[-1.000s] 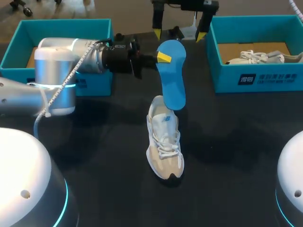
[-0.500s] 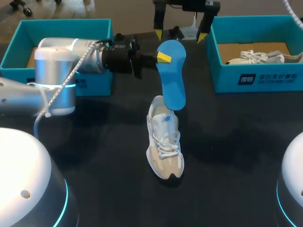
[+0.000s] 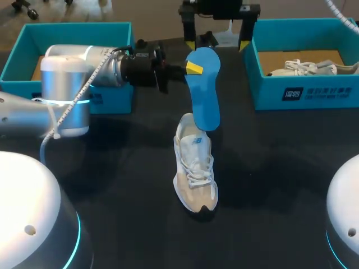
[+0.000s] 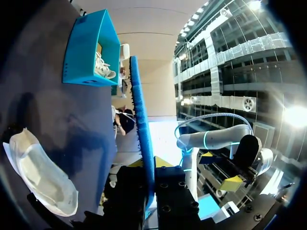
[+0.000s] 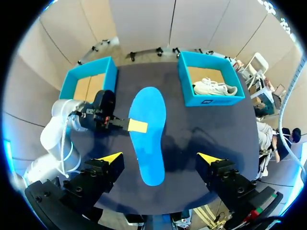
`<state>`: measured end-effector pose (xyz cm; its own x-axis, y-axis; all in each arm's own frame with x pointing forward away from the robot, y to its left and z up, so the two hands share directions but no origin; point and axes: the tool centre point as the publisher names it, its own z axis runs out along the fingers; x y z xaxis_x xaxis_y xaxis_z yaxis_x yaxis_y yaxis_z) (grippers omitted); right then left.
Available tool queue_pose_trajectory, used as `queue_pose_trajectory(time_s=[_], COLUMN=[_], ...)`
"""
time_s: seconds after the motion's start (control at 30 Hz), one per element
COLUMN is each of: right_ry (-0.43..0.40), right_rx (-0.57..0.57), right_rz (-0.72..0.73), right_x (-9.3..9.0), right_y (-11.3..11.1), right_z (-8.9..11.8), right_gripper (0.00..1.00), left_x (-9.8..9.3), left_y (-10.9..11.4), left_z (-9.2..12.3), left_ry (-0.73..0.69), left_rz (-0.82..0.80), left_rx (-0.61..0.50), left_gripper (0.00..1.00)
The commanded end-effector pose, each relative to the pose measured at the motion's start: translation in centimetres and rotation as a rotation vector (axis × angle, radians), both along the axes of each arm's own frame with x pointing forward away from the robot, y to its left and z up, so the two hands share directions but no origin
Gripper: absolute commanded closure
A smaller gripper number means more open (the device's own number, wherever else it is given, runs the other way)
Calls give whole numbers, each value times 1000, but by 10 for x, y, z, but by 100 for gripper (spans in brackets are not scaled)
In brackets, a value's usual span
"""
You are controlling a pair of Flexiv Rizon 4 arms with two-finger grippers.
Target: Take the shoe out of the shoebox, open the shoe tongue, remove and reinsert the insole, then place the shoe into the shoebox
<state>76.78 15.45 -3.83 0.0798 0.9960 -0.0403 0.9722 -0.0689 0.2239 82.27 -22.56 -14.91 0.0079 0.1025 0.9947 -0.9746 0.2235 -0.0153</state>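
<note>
My left gripper (image 3: 193,68) is shut on the wide end of a blue insole (image 3: 204,92), holding it above the table with its narrow end hanging over the heel opening of the white and beige shoe (image 3: 194,168). The shoe lies on the dark table, toe toward me. In the left wrist view the insole (image 4: 143,139) shows edge-on between my left gripper's (image 4: 149,179) fingers, with the shoe (image 4: 38,172) below. My right gripper (image 3: 217,42) is open at the far edge of the table. In the right wrist view it (image 5: 159,157) stands wide above the insole (image 5: 148,129), which hides the shoe.
An open teal shoebox (image 3: 314,92) at the far right holds another white shoe (image 3: 305,67). A second teal shoebox (image 3: 73,27) stands at the far left behind my left arm. Both boxes, left (image 5: 88,79) and right (image 5: 211,79), show in the right wrist view.
My right gripper has shifted slightly to the right at the far edge. The left arm, the insole and the shoe have not moved.
</note>
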Motion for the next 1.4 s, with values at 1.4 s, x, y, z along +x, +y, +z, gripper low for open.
queue_pose_trajectory(time_s=[1.4], right_ry=[-22], right_rx=[441], right_rz=[139], right_x=[3], right_y=[-46], right_z=[-18], right_gripper=[0], left_x=[0], left_y=[0], left_z=[-1], left_ry=[0], left_rz=[0], left_rx=[0], left_gripper=[100])
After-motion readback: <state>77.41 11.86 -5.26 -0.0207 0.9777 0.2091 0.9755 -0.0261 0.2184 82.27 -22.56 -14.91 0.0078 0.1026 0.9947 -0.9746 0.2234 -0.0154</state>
